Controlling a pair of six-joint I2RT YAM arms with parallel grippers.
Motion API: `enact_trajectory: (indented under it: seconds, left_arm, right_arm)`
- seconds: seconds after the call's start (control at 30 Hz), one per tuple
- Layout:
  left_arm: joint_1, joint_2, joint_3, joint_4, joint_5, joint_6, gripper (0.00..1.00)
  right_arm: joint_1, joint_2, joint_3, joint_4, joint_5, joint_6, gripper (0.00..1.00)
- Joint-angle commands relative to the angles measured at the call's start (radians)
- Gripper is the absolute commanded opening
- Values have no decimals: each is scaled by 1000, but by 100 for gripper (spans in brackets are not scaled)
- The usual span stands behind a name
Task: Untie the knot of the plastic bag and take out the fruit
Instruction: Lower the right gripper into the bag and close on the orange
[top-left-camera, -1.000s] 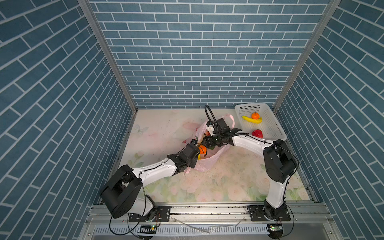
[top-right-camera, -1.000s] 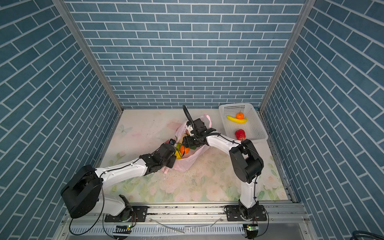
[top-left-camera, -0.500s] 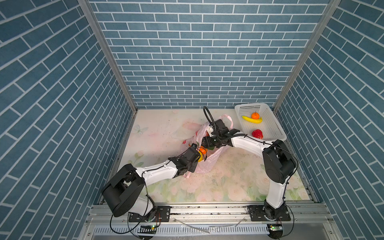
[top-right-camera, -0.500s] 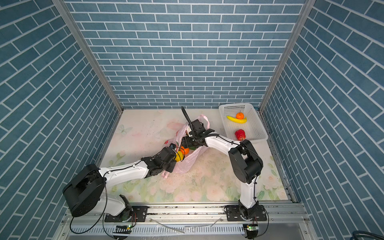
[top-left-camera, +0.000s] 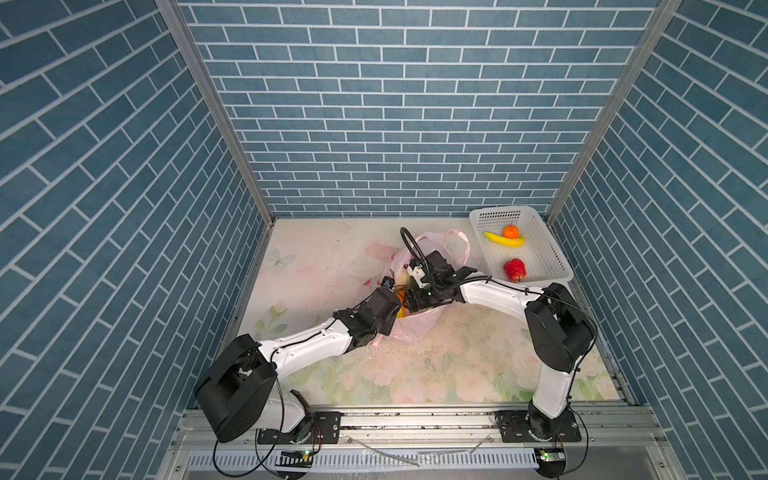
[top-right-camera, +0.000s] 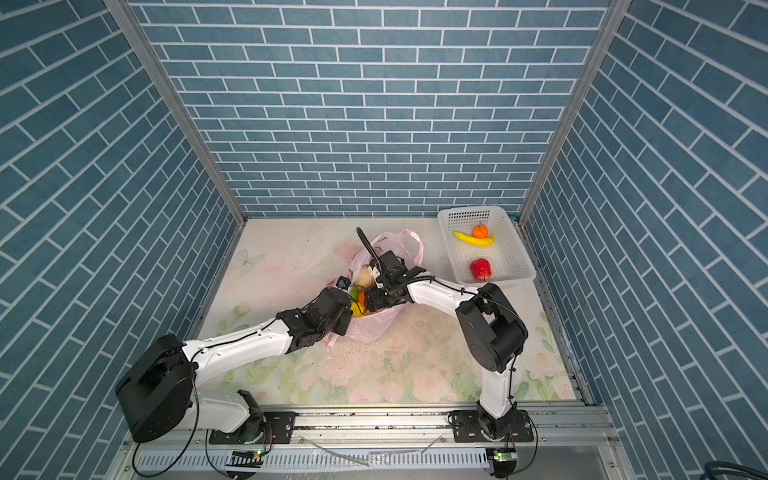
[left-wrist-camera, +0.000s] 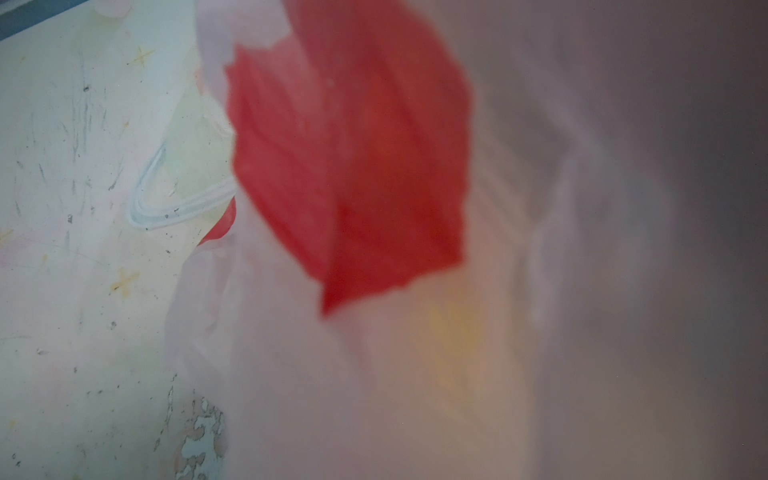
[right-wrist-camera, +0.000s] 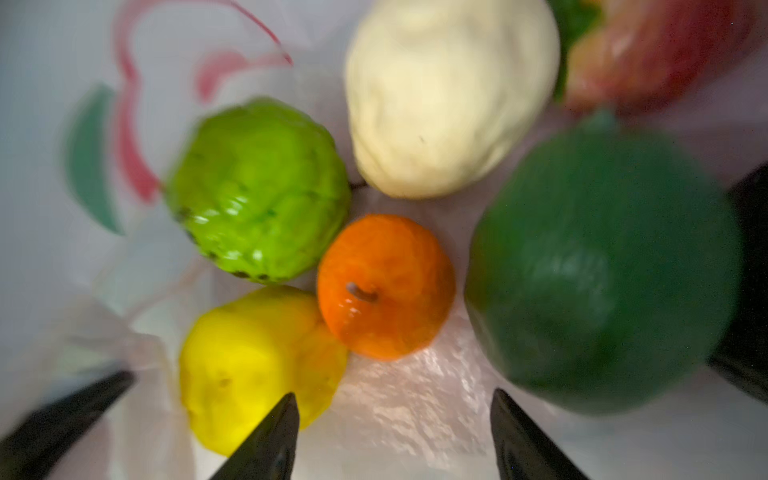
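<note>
The pink plastic bag (top-left-camera: 415, 330) (top-right-camera: 370, 330) lies mid-table with its mouth open, and one handle loop (top-left-camera: 451, 239) lies behind it. No knot shows. My right gripper (right-wrist-camera: 394, 395) (top-left-camera: 409, 305) is inside the mouth, open and empty. Just past its fingertips sits the orange tangerine (right-wrist-camera: 386, 286). The yellow lemon (right-wrist-camera: 257, 365), bumpy light green fruit (right-wrist-camera: 257, 191), cream fruit (right-wrist-camera: 449, 95), dark green avocado (right-wrist-camera: 602, 270) and red apple (right-wrist-camera: 652, 50) lie around it. My left gripper (top-left-camera: 392, 301) is at the bag's near-left rim, shut on the film. Heart-printed film (left-wrist-camera: 353, 166) covers its camera and hides its jaws.
A white perforated basket (top-left-camera: 552, 266) stands at the back right, holding a banana (top-left-camera: 505, 240), a tangerine (top-left-camera: 510, 230) and a red fruit (top-left-camera: 514, 269). Blue brick walls close in the floral table on three sides. My two wrists almost touch over the bag.
My left gripper has stayed almost in place at the bag's rim, shut on the film. My right gripper has stayed inside the mouth, with its fingers slightly narrower.
</note>
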Motion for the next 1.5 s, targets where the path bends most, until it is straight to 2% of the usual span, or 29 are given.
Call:
enact_trajectory:
  seconds: [0.0,0.13,0.47,0.9,1.2,1.27,1.47]
  left_arm:
    - [-1,2,15,-14,-24,10,0]
    - [-1,0,15,-19,-28,11,0]
    - [-4,36,-21,-14,47,1,0]
    - [-3,51,-35,-19,46,2,0]
    - [-4,50,-42,-11,48,-3,0]
    - [-4,48,-42,-11,47,-2,0]
    - [-4,40,-45,-13,43,1,0]
  right_arm:
    - [1,41,-13,-16,50,27,73]
    - [2,71,11,28,63,26,74]
    - [1,109,81,51,55,33,74]
    - [2,136,123,98,18,87,75]
    - [2,236,201,39,35,91,74]
    - [3,240,200,48,41,93,71]
    - [4,214,179,83,60,99,48]
